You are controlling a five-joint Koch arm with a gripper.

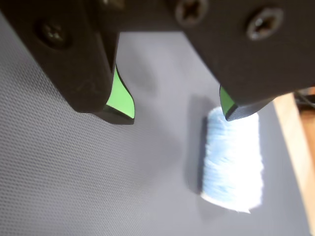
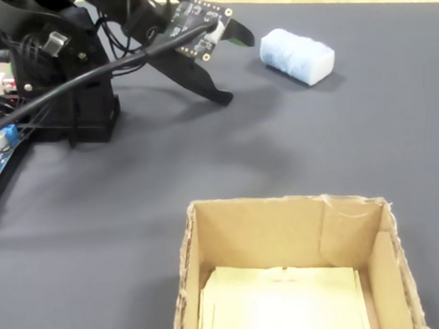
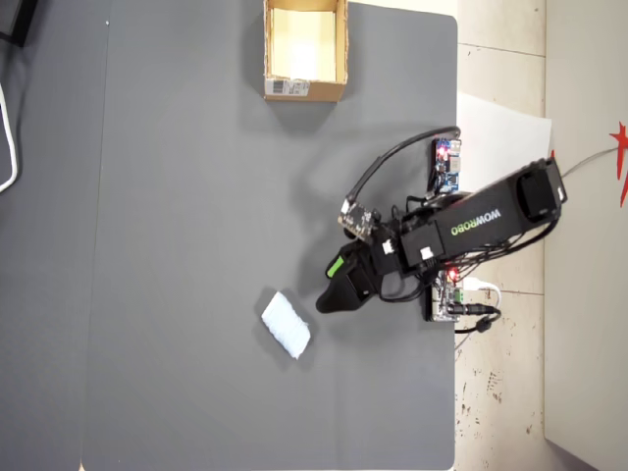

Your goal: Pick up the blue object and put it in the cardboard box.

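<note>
Hovering low over the grey mat [image 3: 196, 196], the gripper [image 1: 179, 115] is standing wide open, gripping nothing; its green-lined jaws are sitting apart, both tips just short of the blue object; the block is lying flat mid-mat; the cardboard box [image 3: 305, 88] is sitting well apart at the mat's edge.

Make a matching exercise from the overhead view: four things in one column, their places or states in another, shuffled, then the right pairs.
Things:
1. blue object
2. cardboard box
3. gripper
4. circuit board with red lights

Places or states:
A. at the top edge of the grey mat, open side up
B. open, jaws apart, holding nothing
C. lying on the mat, lower middle, apart from the jaws
D. off the mat's right edge, beside the arm

Pairs: 1-C, 2-A, 3-B, 4-D
</note>
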